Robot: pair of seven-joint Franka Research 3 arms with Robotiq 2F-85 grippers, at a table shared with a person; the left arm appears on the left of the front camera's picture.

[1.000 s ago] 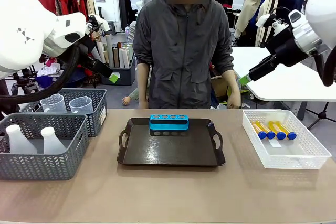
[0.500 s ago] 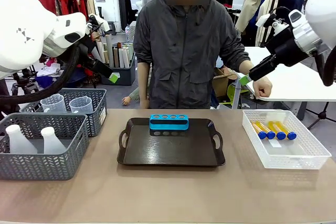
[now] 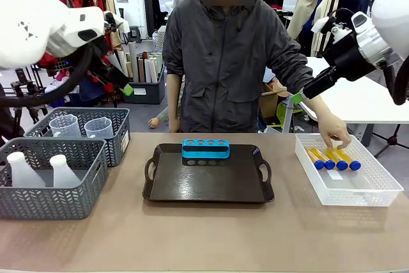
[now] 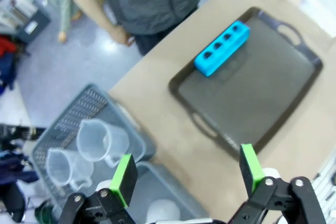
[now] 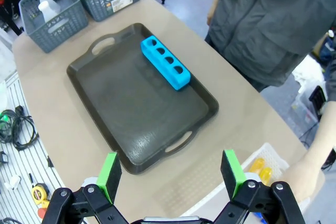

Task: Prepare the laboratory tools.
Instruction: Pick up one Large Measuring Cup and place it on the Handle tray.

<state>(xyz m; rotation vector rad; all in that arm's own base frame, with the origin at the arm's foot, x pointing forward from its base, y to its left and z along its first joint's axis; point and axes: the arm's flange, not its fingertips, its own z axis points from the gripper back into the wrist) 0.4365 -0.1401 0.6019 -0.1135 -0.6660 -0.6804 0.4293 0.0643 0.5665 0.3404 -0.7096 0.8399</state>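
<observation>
— Tabletop, right side: what is the person's hand (image 3: 333, 136) doing?
— It's down in the white basket (image 3: 348, 201), fingers curled onto the blue-capped yellow tubes (image 3: 330, 163) lying there. Whether it grips one, I cannot tell.

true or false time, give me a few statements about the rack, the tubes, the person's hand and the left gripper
The blue rack sits on the tray with empty holes. True.
The yellow tubes stand in the rack. False: they lie in the white basket.
The person's hand is at the tubes in that basket. True.
The left gripper holds a beaker. False: it is open and empty; the beakers sit in a grey basket.
</observation>
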